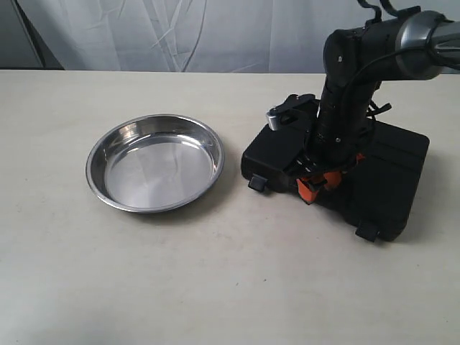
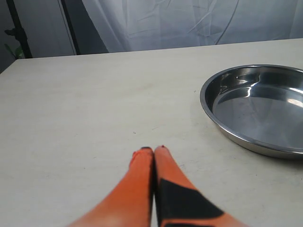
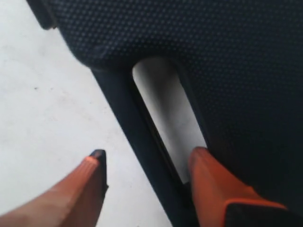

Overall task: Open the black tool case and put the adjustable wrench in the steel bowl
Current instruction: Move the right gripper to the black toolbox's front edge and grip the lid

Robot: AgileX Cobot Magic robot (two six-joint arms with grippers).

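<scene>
The black tool case lies shut on the table at the right, with two black latches on its front edge. My right gripper is down at the case's handle side. In the right wrist view it is open astride the handle bar, one finger in the handle slot and the other outside over the table. The steel bowl stands empty to the left of the case. My left gripper is shut on nothing above bare table, with the bowl beside it. The adjustable wrench is hidden.
The pale table runs wide in front of the bowl and the case. A white curtain hangs behind the table's far edge. The right arm stands over the case and hides its middle.
</scene>
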